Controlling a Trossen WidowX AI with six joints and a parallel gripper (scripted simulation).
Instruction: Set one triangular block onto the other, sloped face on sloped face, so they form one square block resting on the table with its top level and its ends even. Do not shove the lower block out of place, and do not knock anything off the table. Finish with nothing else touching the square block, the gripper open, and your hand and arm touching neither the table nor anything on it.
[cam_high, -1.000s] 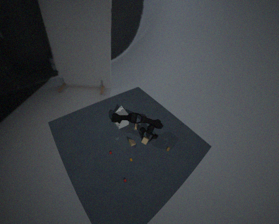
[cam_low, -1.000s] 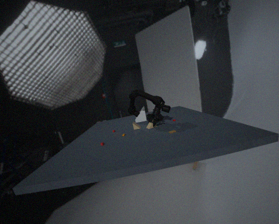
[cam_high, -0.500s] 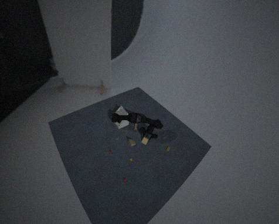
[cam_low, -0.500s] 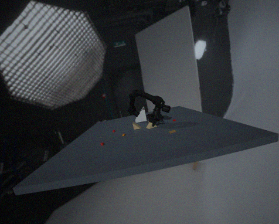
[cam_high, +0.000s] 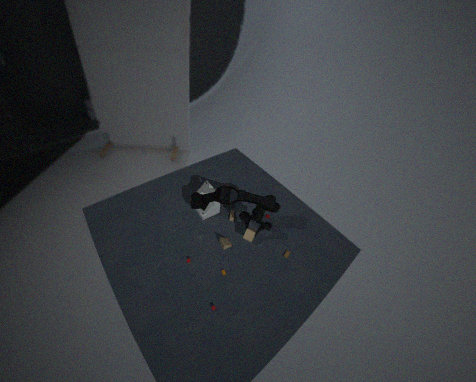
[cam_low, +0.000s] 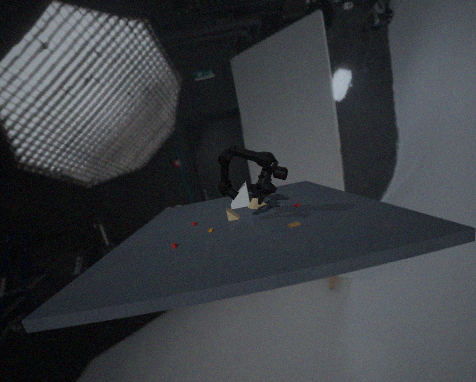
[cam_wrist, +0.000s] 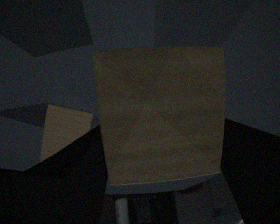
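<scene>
My gripper (cam_high: 251, 226) (cam_low: 258, 198) is raised above the table and shut on one tan triangular block (cam_high: 249, 234) (cam_low: 256, 204) (cam_wrist: 159, 112), which fills the middle of the wrist view between the dark fingers. The block is lifted clear of the grey table top (cam_high: 150, 310) (cam_low: 310, 260). The other tan triangular block (cam_high: 225, 243) (cam_low: 232, 215) (cam_wrist: 59, 131) lies on the table a short way to the left of the held one, apart from it.
A white angular shape (cam_high: 207, 200) (cam_low: 241, 197) stands at the arm's base. A small tan piece (cam_high: 286, 254) (cam_low: 294, 224) lies to the right. Small red bits (cam_high: 188, 259) (cam_high: 213, 307) (cam_low: 174, 245) and an orange bit (cam_high: 223, 272) (cam_low: 210, 230) are scattered nearer the front.
</scene>
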